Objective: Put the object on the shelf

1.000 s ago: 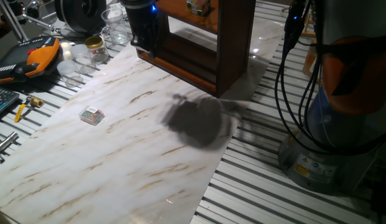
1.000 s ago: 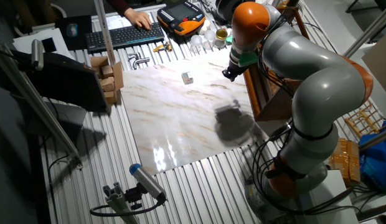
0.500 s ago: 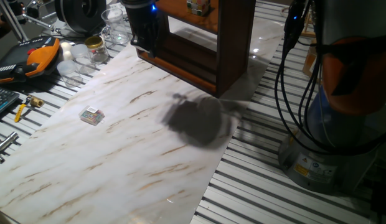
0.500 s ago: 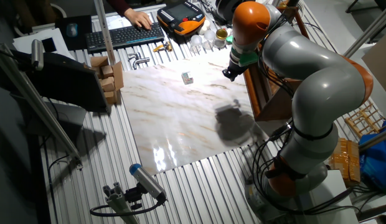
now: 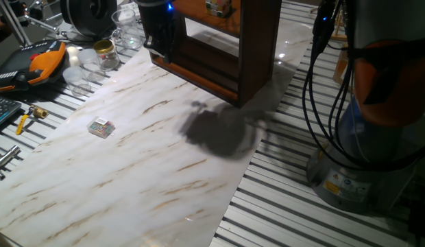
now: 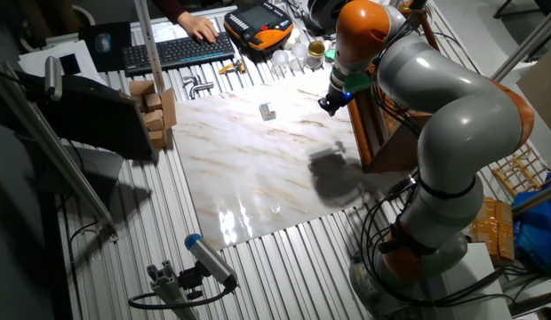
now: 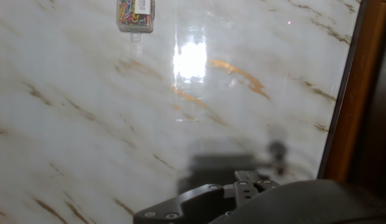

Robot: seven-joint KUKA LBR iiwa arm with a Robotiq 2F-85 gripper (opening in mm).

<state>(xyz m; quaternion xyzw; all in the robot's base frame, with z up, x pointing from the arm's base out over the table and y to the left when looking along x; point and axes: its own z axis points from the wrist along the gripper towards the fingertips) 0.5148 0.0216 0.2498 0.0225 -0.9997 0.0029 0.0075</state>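
Marble-patterned tabletop (image 5: 130,165), white with brown veins, rests on a ribbed aluminium bench; in one fixed view the dark-brown shelf (image 5: 229,58) stands at its 1 o'clock edge. On the shelf's orange-brown board, at 12 o'clock of that view, sits the puzzle cube (image 5: 217,7), only its lower part inside the frame. The black tool (image 5: 160,49) hangs just in front of the shelf's left end, above the tabletop; its fingers are together. A small clear box of coloured paper clips (image 5: 101,127) lies on the tabletop at 9 o'clock, well apart from the tool; the hand view shows it at 11 o'clock (image 7: 136,14). Glass jars (image 5: 103,53) and an orange-and-black handheld device (image 5: 35,65) crowd the bench at 10 o'clock. In the other fixed view, a person's hand (image 6: 197,27) rests on a keyboard (image 6: 173,51) at 11 o'clock.
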